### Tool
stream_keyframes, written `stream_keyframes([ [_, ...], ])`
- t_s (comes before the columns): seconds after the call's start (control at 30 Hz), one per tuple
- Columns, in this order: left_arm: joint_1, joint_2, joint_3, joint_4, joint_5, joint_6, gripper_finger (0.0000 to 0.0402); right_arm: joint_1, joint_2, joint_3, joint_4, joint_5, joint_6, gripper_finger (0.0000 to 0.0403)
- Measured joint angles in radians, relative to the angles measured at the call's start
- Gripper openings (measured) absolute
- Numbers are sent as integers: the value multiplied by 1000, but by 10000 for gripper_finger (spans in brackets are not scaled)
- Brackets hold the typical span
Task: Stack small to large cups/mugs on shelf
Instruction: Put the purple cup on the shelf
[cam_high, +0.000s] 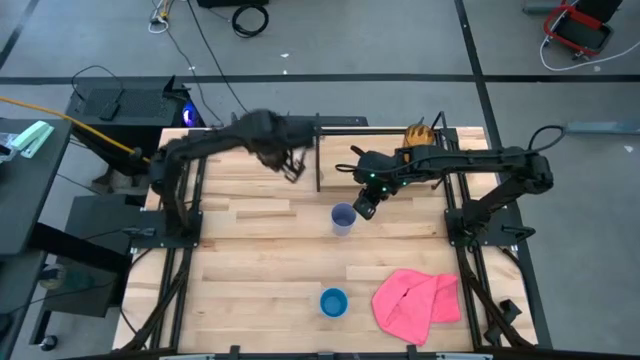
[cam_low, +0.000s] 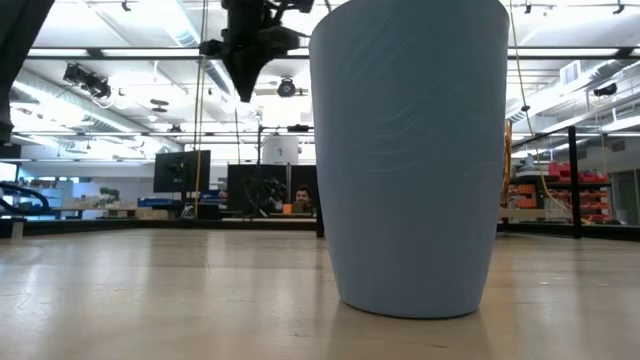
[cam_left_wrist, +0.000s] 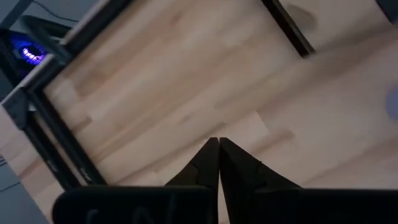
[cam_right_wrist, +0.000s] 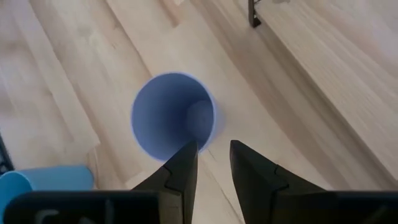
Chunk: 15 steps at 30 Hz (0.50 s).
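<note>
Lavender cup (cam_high: 343, 219) stands upright mid-table, in front of shelf (cam_high: 400, 160). Your right gripper (cam_right_wrist: 212, 163) hovers just beside its rim, fingers spread, nothing held. Your left gripper (cam_left_wrist: 218, 152) hangs above table, left of shelf, fingers pressed together, empty. Blue cup (cam_high: 333, 302) sits near front edge, beside pink cloth (cam_high: 417, 303).

pink cloth (cam_high: 417, 303): crumpled, front right of table | person (cam_low: 301, 200): behind table
</note>
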Motion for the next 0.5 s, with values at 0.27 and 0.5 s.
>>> stream_keyframes([
  [0.27, 82, -147, 0, -1, 4, -26, 32, 5, 16, 0, 5, 11, 22, 103],
  [0.5, -43, -160, -56, 1, -26, -56, 40, 5, 55, 0, 4, 11, 16, 103],
])
